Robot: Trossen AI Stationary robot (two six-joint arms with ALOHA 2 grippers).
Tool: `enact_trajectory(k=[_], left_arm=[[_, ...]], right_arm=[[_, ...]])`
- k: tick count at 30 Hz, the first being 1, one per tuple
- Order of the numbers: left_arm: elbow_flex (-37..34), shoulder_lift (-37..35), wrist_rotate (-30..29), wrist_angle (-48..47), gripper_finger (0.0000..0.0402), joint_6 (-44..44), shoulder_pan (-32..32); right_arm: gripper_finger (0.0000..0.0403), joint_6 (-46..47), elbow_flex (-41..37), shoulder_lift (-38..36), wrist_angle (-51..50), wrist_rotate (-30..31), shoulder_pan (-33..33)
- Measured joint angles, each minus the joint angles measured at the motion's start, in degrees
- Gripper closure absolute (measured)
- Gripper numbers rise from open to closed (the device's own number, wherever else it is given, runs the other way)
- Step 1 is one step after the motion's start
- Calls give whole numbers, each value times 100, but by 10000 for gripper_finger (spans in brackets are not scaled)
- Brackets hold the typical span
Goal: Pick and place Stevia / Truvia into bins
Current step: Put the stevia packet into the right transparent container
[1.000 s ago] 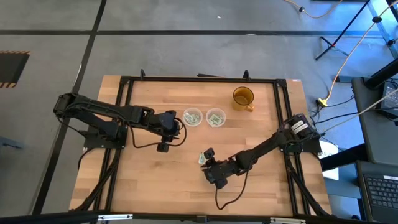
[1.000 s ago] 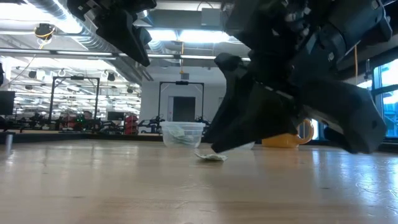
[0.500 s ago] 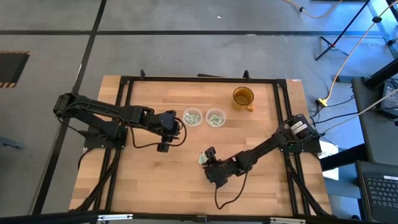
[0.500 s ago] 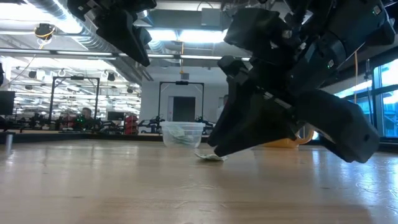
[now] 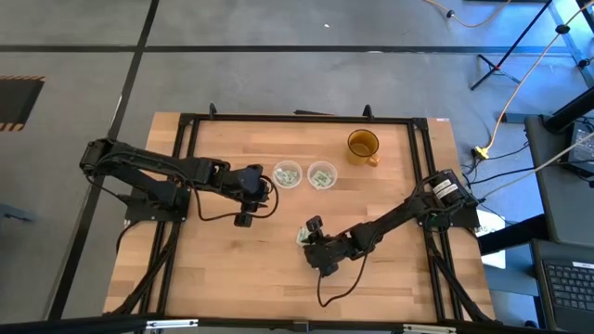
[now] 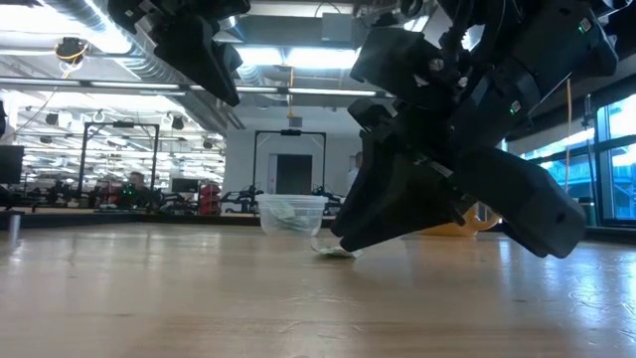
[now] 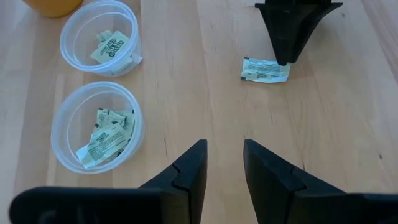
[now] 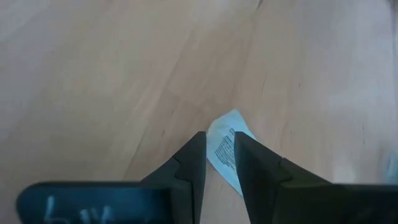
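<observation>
The right tool (image 5: 310, 233) is down at a lone Truvia sachet (image 7: 265, 69) lying flat on the tabletop (image 5: 223, 269), well short of the two clear bins (image 5: 288, 173). Its fingers (image 8: 186, 163) stand narrow, tips at the sachet's edge, one end of the paper showing in the slot between them; nothing is lifted yet.

To do this well, I judge the tips should press lightly against the wood and close across the sachet's short side, so the thin paper buckles up into the grip rather than sliding away. Lift straight, then carry it over a bin's rim before letting go.

The left tool (image 7: 222, 163) hovers beside the bins, its fingers parted with a clear gap, holding nothing.

Counted: two bins, the second (image 5: 322, 175) just beside the first. One (image 7: 99, 37) holds what looks like two sachets, the other (image 7: 97, 134) a small overlapping heap I cannot count surely. One sachet remains loose. One amber cup (image 5: 363, 146) stands near the bins.
</observation>
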Motion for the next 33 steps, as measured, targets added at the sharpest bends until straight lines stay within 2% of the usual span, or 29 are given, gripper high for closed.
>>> enact_trajectory(k=[16,22,26,33], left_arm=[[0,0,-206,2,303,0,2],[0,0,-206,21,300,0,2],[0,0,-206,31,301,0,0],[0,0,-208,107,302,0,2]], right_arm=[[315,121,-2,133,222,-50,0],[315,-7,31,337,193,311,11],[315,46,32,383,137,345,7],[328,759,39,382,-240,201,-95]])
